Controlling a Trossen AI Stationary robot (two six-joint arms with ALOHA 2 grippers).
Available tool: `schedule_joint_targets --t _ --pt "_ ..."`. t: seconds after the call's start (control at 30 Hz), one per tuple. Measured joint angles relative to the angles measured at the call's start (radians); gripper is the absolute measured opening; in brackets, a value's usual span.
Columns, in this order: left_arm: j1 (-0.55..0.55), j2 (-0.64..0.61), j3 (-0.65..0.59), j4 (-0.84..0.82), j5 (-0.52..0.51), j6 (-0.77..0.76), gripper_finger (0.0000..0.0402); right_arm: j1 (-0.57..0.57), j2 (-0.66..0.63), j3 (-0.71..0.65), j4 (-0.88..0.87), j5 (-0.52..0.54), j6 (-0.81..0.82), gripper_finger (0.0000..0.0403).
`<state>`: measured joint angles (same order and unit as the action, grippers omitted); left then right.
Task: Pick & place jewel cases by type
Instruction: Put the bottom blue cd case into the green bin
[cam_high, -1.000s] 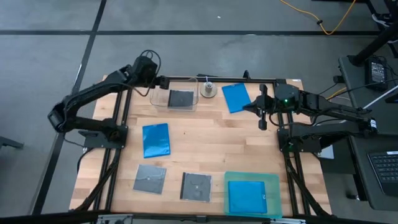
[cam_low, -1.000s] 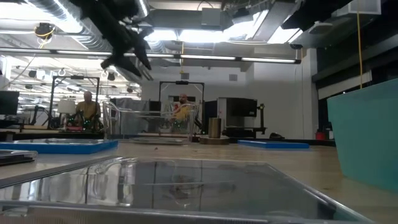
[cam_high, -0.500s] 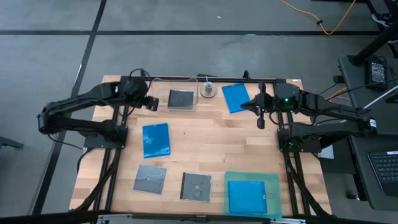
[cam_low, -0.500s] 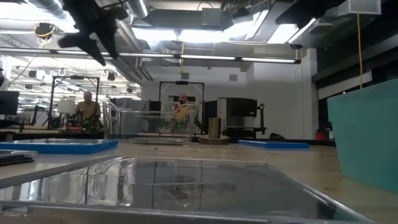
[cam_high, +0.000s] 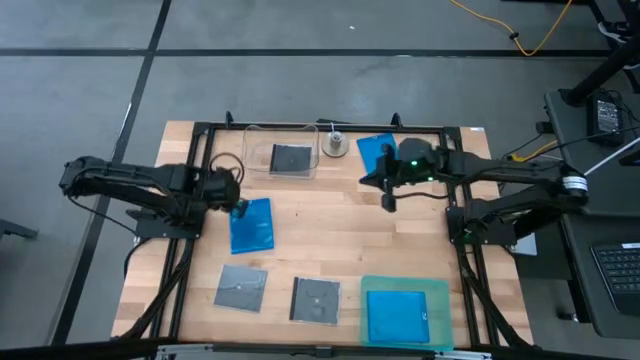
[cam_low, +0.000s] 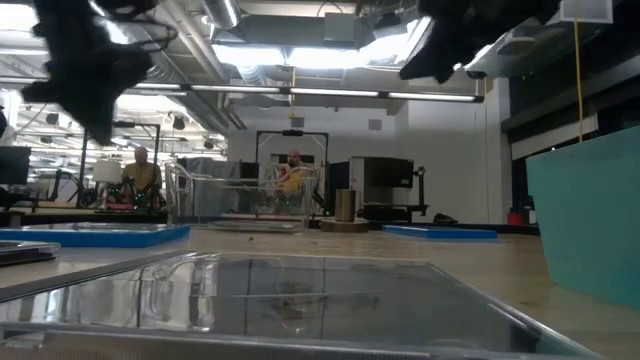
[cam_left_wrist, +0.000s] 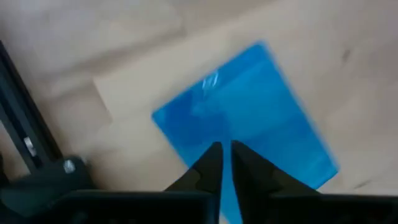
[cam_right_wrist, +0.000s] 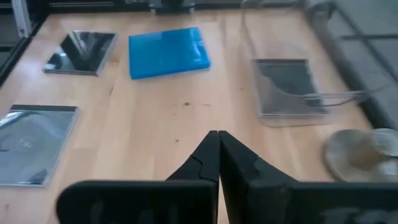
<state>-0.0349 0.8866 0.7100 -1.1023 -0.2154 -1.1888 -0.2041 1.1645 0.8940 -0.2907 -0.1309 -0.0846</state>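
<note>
Jewel cases are lying across the bench; I'm hovering my clenched left claw (cam_high: 238, 203) over the bright blue rectangular plastic case (cam_high: 251, 224). Descending clenched risks shoving it. My right claw (cam_high: 388, 193), also clenched, is hanging mid-bench.

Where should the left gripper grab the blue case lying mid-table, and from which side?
Judging by its pose, take the blue jewel case by its two long edges, coming straight down. It lies flat on bare wood, clear of neighbours. The left gripper, fingers together, must open first.
</note>
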Motion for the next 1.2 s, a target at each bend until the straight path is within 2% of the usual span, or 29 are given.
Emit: schedule_joint_targets --t 0.17,0.33,0.53,0.77,1.0,1.2 --pt "-0.102 -0.023 -0.101 0.034 0.022 -0.047 0.0003 0.022 0.114 0.0 0.08 -0.003 0.031 0.0012" --pt "-0.16 -0.001 -0.104 0.043 0.004 -0.041 0.0001 0.038 0.21 0.0 0.126 -0.003 0.094 0.0005" --pt "-0.213 0.044 -0.105 0.043 0.033 -0.021 0.0002 0.065 0.284 0.0 0.149 -0.002 0.187 0.0012" --pt "-0.261 0.156 -0.104 0.044 0.079 -0.08 0.0003 0.108 0.301 0.0 0.163 -0.002 0.229 0.0007" --pt "-0.297 0.288 -0.104 0.06 0.083 -0.211 0.0001 0.117 0.301 0.0 0.167 -0.002 0.127 0.0009" --pt "-0.298 0.404 -0.104 0.14 0.101 -0.242 0.0002 0.117 0.301 0.0 0.158 -0.002 0.073 0.0009"
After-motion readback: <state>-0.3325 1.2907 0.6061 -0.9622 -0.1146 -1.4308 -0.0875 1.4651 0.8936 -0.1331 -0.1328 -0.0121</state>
